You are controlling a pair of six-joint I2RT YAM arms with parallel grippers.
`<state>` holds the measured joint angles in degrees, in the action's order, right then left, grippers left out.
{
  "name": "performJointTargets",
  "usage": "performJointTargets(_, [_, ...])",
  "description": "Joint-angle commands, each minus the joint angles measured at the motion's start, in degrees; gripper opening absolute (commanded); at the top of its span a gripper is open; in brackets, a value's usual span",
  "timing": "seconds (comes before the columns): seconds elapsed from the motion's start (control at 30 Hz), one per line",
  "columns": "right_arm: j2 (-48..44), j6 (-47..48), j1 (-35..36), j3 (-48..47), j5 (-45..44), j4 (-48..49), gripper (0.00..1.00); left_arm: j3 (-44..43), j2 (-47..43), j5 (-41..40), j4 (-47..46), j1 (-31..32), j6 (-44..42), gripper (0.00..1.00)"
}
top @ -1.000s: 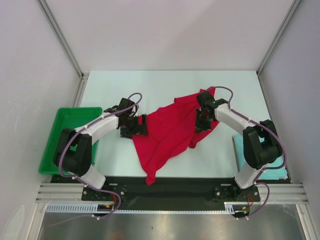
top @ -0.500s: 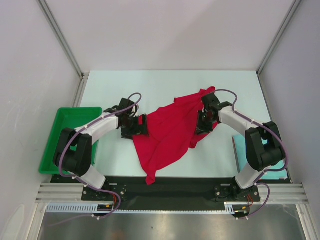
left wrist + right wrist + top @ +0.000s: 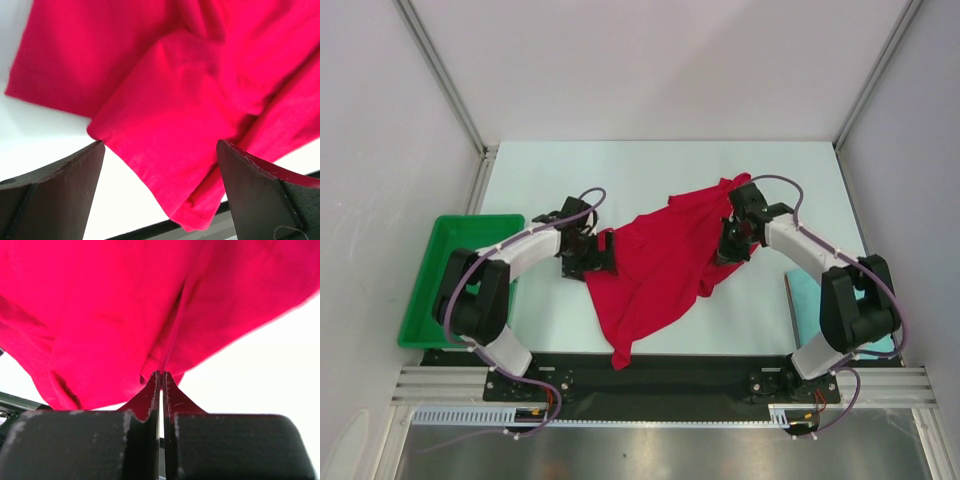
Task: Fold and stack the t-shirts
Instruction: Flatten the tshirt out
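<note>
The teal t-shirt (image 3: 800,300) lies folded at the right edge, 1 of 2 done; the red t-shirt (image 3: 660,265) sprawls unfolded mid-table, pinched by the right gripper (image 3: 161,374), left gripper (image 3: 604,251) gaping alongside.

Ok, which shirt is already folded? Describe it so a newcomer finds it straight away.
On the pale table, go to the near right corner, beneath the right arm. A folded t-shirt lies flat there, partly hidden by that arm. It is a pale aqua rectangle, unlike the crumpled red t-shirt mid-table and the green tray beside the left edge.
</note>
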<state>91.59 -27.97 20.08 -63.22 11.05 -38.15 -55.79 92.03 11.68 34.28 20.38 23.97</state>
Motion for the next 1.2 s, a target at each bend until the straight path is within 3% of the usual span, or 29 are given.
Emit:
performJointTargets(0.0, [-5.6, 0.6, -0.4, 0.1, -2.6, -3.7, 0.00, -4.6, 5.0, -2.6, 1.2, -0.3, -0.2, 1.00])
performJointTargets(0.27, [-15.9, 0.5, -0.7, 1.4, -6.5, -9.5, 0.00, -10.5, 13.9, -10.7, 2.1, -0.6, 0.4, 0.98])
performJointTargets(0.37, [-18.9, 0.1, -1.5, 1.3, -8.3, -11.3, 0.00, -16.0, 18.7, -10.2, 2.0, -1.7, -0.2, 0.88])
performJointTargets(0.4, [-19.5, -0.1, -2.0, 1.2, -8.8, -11.9, 0.00, -17.1, 19.7, -8.9, 1.7, -2.1, -0.5, 0.82])
performJointTargets(0.43, [-20.2, -0.2, -2.5, 1.3, -9.3, -12.4, 0.00, -18.5, 20.8, -8.4, 1.3, -2.6, -0.8, 0.61])
performJointTargets(0.5, [-21.9, -0.5, -4.5, 1.5, -10.8, -14.7, 0.00, -23.7, 23.7, -8.6, 1.7, -4.1, -0.7, 0.35])
performJointTargets(0.53, [-22.5, -0.6, -5.2, 2.0, -11.0, -15.5, 0.00, -25.9, 24.5, -9.2, 2.7, -4.6, -0.8, 0.17])
performJointTargets(0.63, [-24.7, -1.0, -7.4, 2.9, -11.0, -19.2, 0.00, -36.6, 28.0, -11.4, 5.6, -5.8, -1.6, 0.00])
performJointTargets(0.83, [-27.5, -0.5, -8.9, 4.6, -12.3, -21.5, 0.00, -56.9, 32.6, -20.0, 11.8, -6.5, -4.2, 0.02])
performJointTargets(0.87, [-27.5, -0.2, -9.0, 4.4, -12.2, -21.8, 0.00, -57.7, 31.9, -21.1, 11.8, -6.5, -4.2, 0.13])
performJointTargets(0.9, [-27.4, 0.2, -9.1, 4.1, -12.1, -21.8, 0.00, -57.4, 29.8, -22.1, 11.7, -6.5, -4.4, 0.54])
performJointTargets(0.97, [-27.5, 1.8, -9.2, 4.1, -11.8, -21.4, 0.00, -53.7, 27.0, -23.6, 12.6, -6.4, -4.0, 0.84])
performJointTargets(1.0, [-27.5, 2.2, -9.3, 4.0, -11.7, -21.4, 0.00, -51.2, 25.4, -23.5, 12.3, -6.4, -3.9, 0.92])
performJointTargets(1.1, [-27.3, 3.8, -9.3, 4.3, -9.4, -20.4, 0.00, -37.4, 15.8, -24.4, 10.7, -5.8, -3.1, 0.94])
performJointTargets(1.13, [-27.3, 4.1, -9.3, 4.6, -8.5, -19.8, 0.00, -33.2, 9.0, -24.6, 9.0, -5.5, -2.4, 0.93])
performJointTargets(1.17, [-27.3, 4.8, -9.4, 4.9, -7.9, -19.3, 0.00, -24.8, 5.8, -24.8, 8.4, -5.1, -1.0, 0.91])
